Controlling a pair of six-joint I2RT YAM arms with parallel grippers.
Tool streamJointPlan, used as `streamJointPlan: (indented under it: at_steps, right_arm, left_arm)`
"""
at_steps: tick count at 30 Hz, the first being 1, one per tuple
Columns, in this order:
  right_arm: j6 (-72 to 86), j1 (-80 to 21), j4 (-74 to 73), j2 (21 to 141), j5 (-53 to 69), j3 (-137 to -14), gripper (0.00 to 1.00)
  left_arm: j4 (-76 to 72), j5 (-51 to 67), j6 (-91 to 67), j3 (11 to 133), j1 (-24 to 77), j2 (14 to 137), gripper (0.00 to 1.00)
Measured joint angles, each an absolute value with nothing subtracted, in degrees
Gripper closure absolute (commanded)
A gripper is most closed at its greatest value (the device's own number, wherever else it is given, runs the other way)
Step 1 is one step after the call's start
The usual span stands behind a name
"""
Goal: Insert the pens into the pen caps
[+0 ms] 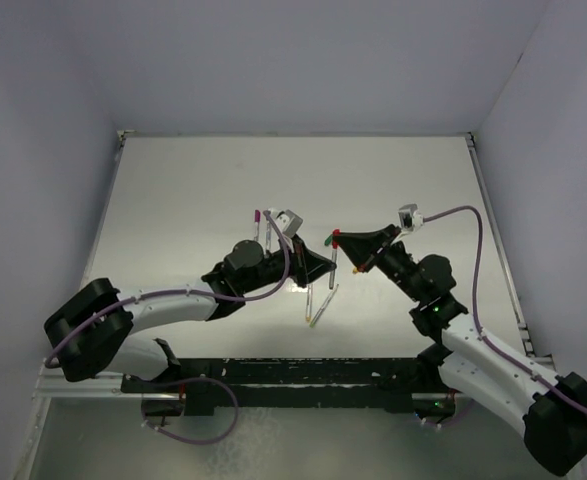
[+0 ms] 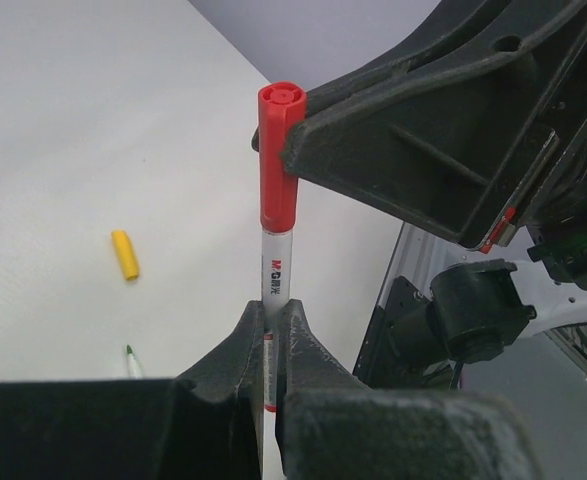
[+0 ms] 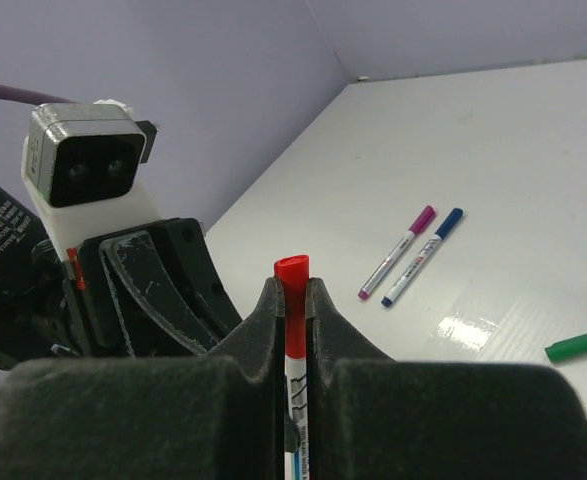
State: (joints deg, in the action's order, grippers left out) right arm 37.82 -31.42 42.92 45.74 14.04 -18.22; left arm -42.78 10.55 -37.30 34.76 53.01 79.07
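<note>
One red bullet-shaped plastic cap [image 2: 278, 150] seated on tip of pale grey-white marker pen [image 2: 275, 270], both held off white tabletop [image 2: 53, 150]. left fingers [image 2: 235, 350] clamped on barrel's middle; right fingers [image 3: 328, 335] clamped on cap. Small yellow plastic cap [image 2: 125, 254] lies loose on tabletop.

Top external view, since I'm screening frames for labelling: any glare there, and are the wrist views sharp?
Top external: the table glares white around its middle. Left wrist: red cap and pen sharp, left gripper soft. Right wrist: small glare patch on the table, right gripper blurred.
</note>
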Motion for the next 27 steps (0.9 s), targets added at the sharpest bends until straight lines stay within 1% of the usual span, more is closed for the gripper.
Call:
streamJointPlan:
  at_steps: [10, 27]
  right_arm:
    - [33.8, -37.3, 42.5, 46.8, 8.4, -19.4, 1.00]
    - [33.1, -38.9, 42.2, 48.5, 6.8, -19.7, 1.00]
  left_arm:
    - [-40.2, 11.3, -35.7, 34.8, 52.4, 76.7, 1.00]
    - [-34.4, 11.1, -33.3, 34.8, 51.2, 73.9, 1.00]
